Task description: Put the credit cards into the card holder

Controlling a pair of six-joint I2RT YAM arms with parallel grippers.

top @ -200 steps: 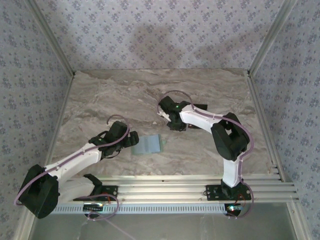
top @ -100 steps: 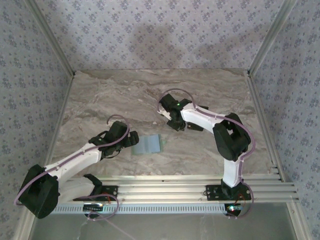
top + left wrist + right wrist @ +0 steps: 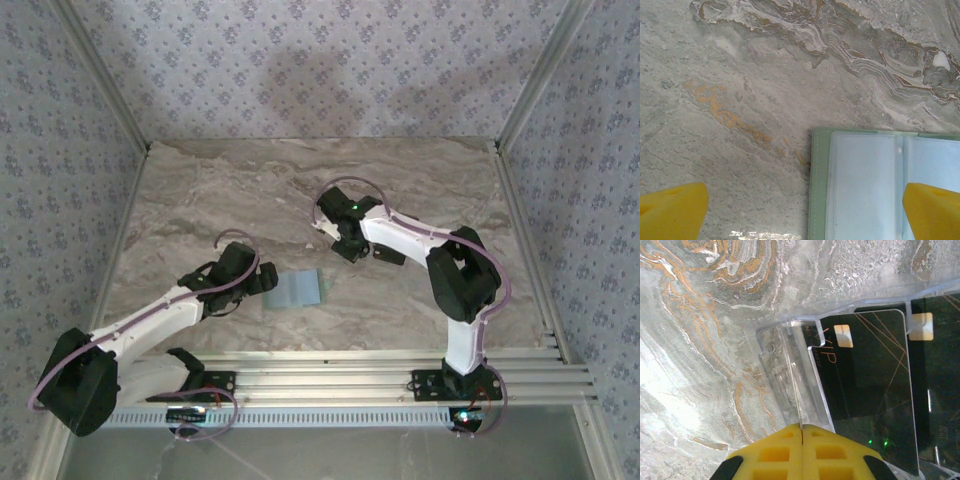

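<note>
Flower-papered walls (image 3: pixel 320 70) around a marble-look tabletop (image 3: pixel 200 190), where two arms work on picking up a card.

From above, the pale green card holder (image 3: pixel 297 288) lies open near the tabletop's near edge, left of centre. The left gripper (image 3: pixel 262 281) sits just beside it and the right gripper (image 3: pixel 345 245) is down at mid-table. The left wrist camera shows the left gripper (image 3: pixel 801 212) spread wide and holding nothing, with the card holder (image 3: pixel 880 185) and its clear pockets below it. The right wrist camera shows the right gripper (image 3: pixel 802 437) clenched, a thin edge rising from its seam; whether that is a card cannot be told. Beside it, black credit cards (image 3: pixel 865 405) rest in a clear plastic tray (image 3: pixel 775 355). The step looks like lifting out a first card. Next comes a clean lift, a carry toward the near edge and a careful slide into a pocket.
</note>
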